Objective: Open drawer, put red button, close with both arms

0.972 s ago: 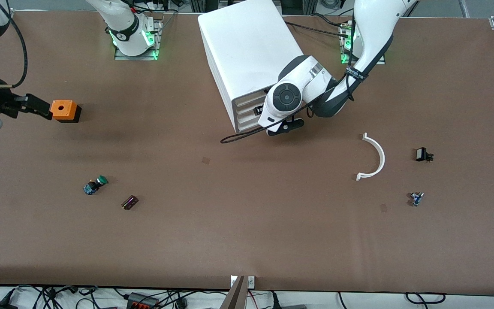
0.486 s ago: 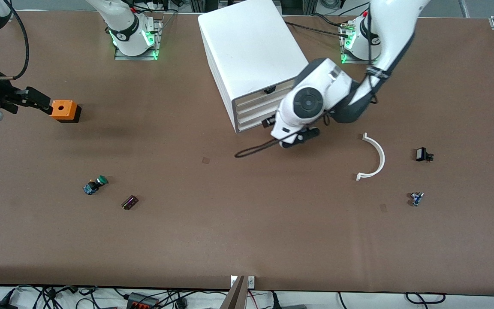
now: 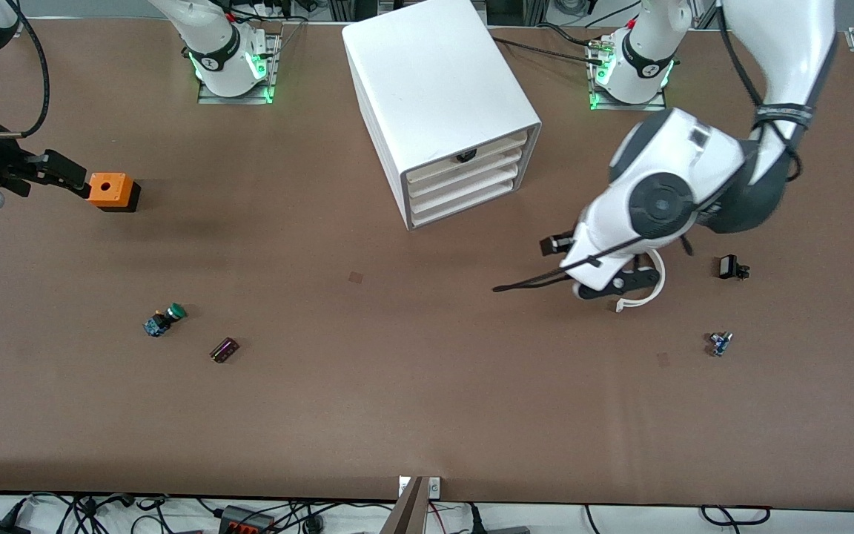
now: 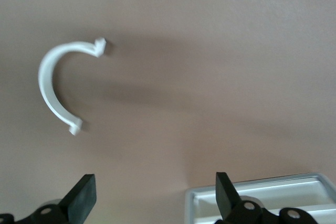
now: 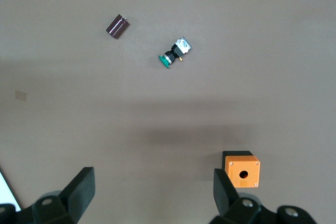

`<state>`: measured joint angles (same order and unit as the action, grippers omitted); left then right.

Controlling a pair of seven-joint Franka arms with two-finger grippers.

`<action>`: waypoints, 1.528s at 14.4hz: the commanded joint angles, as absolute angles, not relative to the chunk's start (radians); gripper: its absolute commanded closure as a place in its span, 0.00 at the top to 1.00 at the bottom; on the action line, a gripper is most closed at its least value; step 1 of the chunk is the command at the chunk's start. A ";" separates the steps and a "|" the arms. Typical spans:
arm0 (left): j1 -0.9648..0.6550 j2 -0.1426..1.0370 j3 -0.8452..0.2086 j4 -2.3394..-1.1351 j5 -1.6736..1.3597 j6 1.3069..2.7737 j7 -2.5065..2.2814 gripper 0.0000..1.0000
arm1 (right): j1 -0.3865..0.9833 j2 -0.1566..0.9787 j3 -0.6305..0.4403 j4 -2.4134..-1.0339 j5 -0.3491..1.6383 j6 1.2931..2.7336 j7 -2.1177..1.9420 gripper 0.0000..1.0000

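Observation:
The white cabinet [image 3: 442, 81] stands at the robots' end of the table, midway between the two bases. Its drawer fronts [image 3: 464, 194] all sit pushed in, and a small black knob [image 3: 464, 156] shows on the top slat. No red button shows in any view. My left gripper [image 3: 564, 248] is open and empty over the table between the cabinet and a white arc. In the left wrist view [image 4: 156, 192] a cabinet corner [image 4: 262, 200] shows. My right gripper [image 3: 56, 174] is open and empty beside the orange cube [image 3: 110, 190], as the right wrist view [image 5: 152, 190] shows.
A white curved piece [image 3: 657, 274] lies partly under the left wrist and shows in full in the left wrist view [image 4: 50, 85]. A black part [image 3: 731, 267] and a small blue part [image 3: 720, 343] lie toward the left arm's end. A green button [image 3: 166, 319] and a dark block [image 3: 224, 350] lie toward the right arm's end.
My left arm has swung away from the cabinet's drawer fronts toward the left arm's end, to over the white curved piece. My right gripper stayed beside the orange cube.

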<state>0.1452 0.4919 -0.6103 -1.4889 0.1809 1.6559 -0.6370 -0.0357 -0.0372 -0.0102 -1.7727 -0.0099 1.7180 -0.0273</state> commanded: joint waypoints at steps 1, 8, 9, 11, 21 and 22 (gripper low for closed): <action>0.250 0.468 -0.630 -1.465 0.204 1.637 -0.450 1.00 | -0.031 -0.048 -0.020 -1.770 -0.023 1.718 -0.037 1.00; 0.281 0.289 -0.545 -1.397 0.201 1.586 0.012 1.00 | -0.031 -0.048 -0.020 -1.769 -0.023 1.715 -0.037 1.00; 0.197 0.252 -0.431 -1.404 0.184 1.577 0.061 1.00 | -0.031 -0.046 -0.020 -1.769 -0.023 1.717 -0.037 1.00; 0.088 0.183 -0.237 -1.442 0.059 1.575 0.147 1.00 | -0.031 -0.044 -0.020 -1.767 -0.021 1.717 -0.037 1.00; 0.014 -0.064 -0.032 -1.749 -0.015 1.730 0.164 1.00 | -0.028 -0.041 -0.017 -1.767 -0.023 1.717 -0.038 1.00; 0.015 -0.061 -0.032 -1.746 -0.015 1.730 0.163 1.00 | -0.028 -0.041 -0.015 -1.766 -0.023 1.717 -0.037 1.00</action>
